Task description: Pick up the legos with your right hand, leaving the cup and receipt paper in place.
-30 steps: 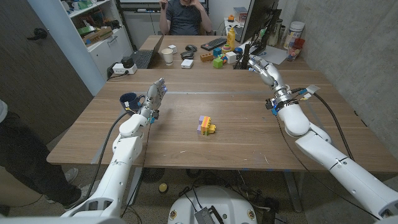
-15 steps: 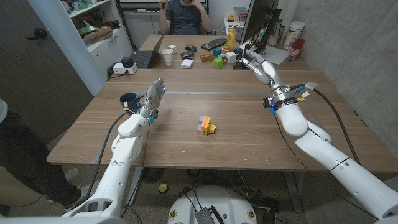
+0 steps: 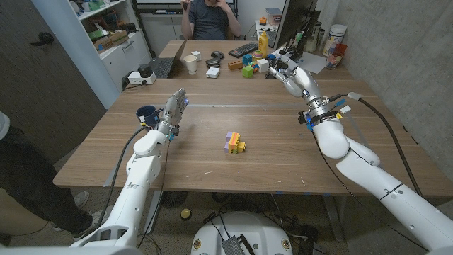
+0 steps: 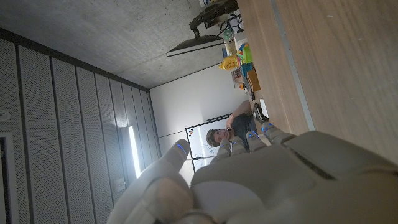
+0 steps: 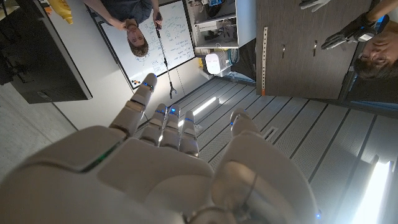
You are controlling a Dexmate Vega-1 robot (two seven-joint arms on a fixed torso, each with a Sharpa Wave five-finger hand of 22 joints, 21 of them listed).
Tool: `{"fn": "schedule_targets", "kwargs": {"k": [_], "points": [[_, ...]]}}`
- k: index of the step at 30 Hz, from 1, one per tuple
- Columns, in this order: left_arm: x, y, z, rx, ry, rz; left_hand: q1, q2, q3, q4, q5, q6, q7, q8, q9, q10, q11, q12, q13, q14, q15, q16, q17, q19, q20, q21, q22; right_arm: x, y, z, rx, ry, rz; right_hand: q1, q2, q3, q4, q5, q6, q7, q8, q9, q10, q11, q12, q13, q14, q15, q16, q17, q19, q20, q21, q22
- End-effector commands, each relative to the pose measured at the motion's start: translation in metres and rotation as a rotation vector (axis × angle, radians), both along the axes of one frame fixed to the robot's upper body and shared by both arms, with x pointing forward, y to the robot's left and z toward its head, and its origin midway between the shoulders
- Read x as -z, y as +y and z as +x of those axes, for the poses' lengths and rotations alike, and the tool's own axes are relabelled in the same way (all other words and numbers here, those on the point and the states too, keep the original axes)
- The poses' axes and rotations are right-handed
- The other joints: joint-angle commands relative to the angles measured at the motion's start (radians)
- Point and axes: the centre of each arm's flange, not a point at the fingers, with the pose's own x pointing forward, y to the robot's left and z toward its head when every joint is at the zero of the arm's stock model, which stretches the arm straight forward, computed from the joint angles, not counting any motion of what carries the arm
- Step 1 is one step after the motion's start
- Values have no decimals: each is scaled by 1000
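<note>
Right hand [image 3: 296, 76] hangs raised over the table's [image 3: 283, 156] far right, fingers spread, holding nothing; left hand [image 3: 175, 108] likewise open. Legos [image 3: 234, 142] sit mid-table, well apart from both. No lettering is legible.

The palm of the left hand [image 4: 267, 180] takes up the lower part of the left wrist view, pale grey, its fingers [image 4: 261, 134] reaching out side by side with small blue lights near their tips and the thumb [image 4: 168, 165] standing apart; it holds nothing. Beyond the fingers runs the wooden tabletop [image 4: 336, 68], with a cluster of bright yellow, green and orange objects [image 4: 239, 62] and a dark monitor [image 4: 202, 43] at its far end. A person [image 4: 233, 127] sits past the fingertips before a whiteboard [image 4: 199, 149], under a grey concrete surface [image 4: 124, 37] and a ribbed wall carrying a lit light strip [image 4: 134, 158].
</note>
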Motion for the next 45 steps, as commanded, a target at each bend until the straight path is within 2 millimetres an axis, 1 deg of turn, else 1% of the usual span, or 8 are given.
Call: {"fn": "schedule_targets", "kwargs": {"k": [1, 7, 9, 13, 23, 27, 37, 45], "points": [[-1, 3, 1, -3, -4, -3, -14, 61, -4, 2, 4, 1, -2, 5, 4, -47, 4, 6, 6, -138, 3, 7, 2, -14, 0, 3, 5, 5, 20, -20, 144, -95, -107, -5, -5, -5, 1, 0, 5, -4, -1, 5, 0, -8, -1, 1, 0, -5, 0, 5, 2, -7, -2, -1], [-2, 4, 2, -6, -9, -6, -15, 61, -6, 2, 4, 1, -2, 5, 4, -49, -1, 6, 6, -138, 2, 7, 2, -14, 1, 3, 5, 8, 30, -27, 218, -132, -147, -8, -5, -9, 1, 0, 12, -8, 2, 5, 4, -14, 1, 1, 1, -9, 0, 6, 1, -7, -3, -1], [-2, 4, 2, -4, -8, -6, -16, 61, -7, 2, 5, 1, -2, 5, 4, -48, 7, 6, 6, -138, 2, 7, 2, -14, 0, 3, 5, 8, 33, -28, 231, -135, -161, -9, -5, -11, 1, 0, 13, -9, 3, 5, 4, -15, 1, 1, 1, -10, 1, 6, 1, -6, -3, -1], [-2, 3, 4, -3, -8, -7, -16, 61, -8, 2, 5, 2, -2, 5, 4, -48, 4, 6, 6, -138, 2, 7, 2, -14, 0, 3, 5, 9, 37, -29, 269, -148, -188, -10, -4, -12, 1, 0, 17, -10, 4, 5, 7, -16, 3, 1, 2, -11, 1, 6, 2, -6, -3, -1], [-3, 3, 6, -3, -7, -3, -18, 62, -10, 2, 6, 1, -2, 5, 4, -49, 4, 6, 6, -138, 3, 7, 2, -15, 1, 3, 5, 8, 39, -28, 304, -151, -213, -8, -1, -15, -1, 2, 25, -15, 7, 5, 10, -21, 3, 1, 6, -16, 2, 5, 10, -6, -1, -1], [-4, 3, 7, -5, -6, -3, -18, 62, -11, 2, 6, 1, -1, 5, 4, -48, 4, 7, 6, -139, 3, 7, 2, -15, 0, 3, 5, 9, 42, -27, 327, -150, -247, -8, 0, -17, -2, 3, 23, -25, 6, 5, 8, -20, 2, 1, 6, -16, 2, 5, 15, -2, 1, -1], [-7, 5, 7, -12, -10, 3, -18, 62, -13, 1, 6, 2, -2, 5, 4, -50, 4, 6, 6, -140, 2, 7, 1, -16, 1, 3, 5, 9, 50, -29, 346, -124, -308, -24, -24, -41, -3, 3, 16, -35, 3, 6, 10, -17, 3, 1, 33, -10, 9, 5, 60, 23, 12, -1], [-8, 6, 8, -11, -7, 9, -19, 62, -15, 1, 7, 1, -2, 4, 4, -51, 3, 6, 6, -141, 3, 7, 1, -17, 2, 3, 5, 11, 64, -30, 342, -69, -376, -48, -47, -63, 2, 5, 10, -38, 1, 7, 3, -13, 0, 1, 31, -6, 6, 6, 59, 28, 6, -1]]}}
